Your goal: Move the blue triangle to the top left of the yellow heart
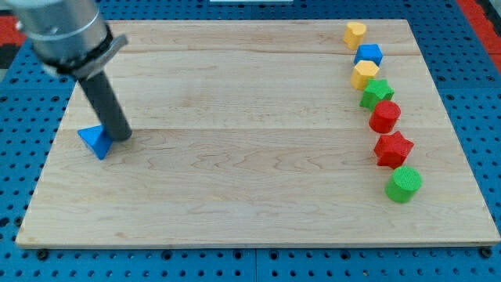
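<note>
The blue triangle (pixel 95 141) lies near the board's left edge, about mid-height. My tip (pixel 122 139) rests on the board just right of the blue triangle, touching or almost touching it. The yellow heart (pixel 355 33) sits at the view's top right, at the head of a column of blocks. The rod slants up to the arm body at the view's top left.
Below the yellow heart run a blue block (pixel 369 54), a yellow block (pixel 365 74), a green star (pixel 376 93), a red block (pixel 385 117), a red star (pixel 393 148) and a green cylinder (pixel 404 184). The wooden board (pixel 235 157) lies on a blue perforated base.
</note>
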Controlling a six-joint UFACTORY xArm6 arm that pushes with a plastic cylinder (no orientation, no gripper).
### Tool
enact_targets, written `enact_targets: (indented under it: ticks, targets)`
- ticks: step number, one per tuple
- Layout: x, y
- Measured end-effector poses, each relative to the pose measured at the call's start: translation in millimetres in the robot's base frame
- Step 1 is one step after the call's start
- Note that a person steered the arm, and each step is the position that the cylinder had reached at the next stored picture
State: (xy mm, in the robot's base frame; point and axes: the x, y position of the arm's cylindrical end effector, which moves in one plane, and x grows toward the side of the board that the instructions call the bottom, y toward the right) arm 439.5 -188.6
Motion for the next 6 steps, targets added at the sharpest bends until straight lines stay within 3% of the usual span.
enact_targets:
  ticks: [1, 2, 3, 4, 6]
  targets:
    - [33, 51]
    - [72, -26]
    - [67, -93]
    - [23, 0]
    - [-63, 131]
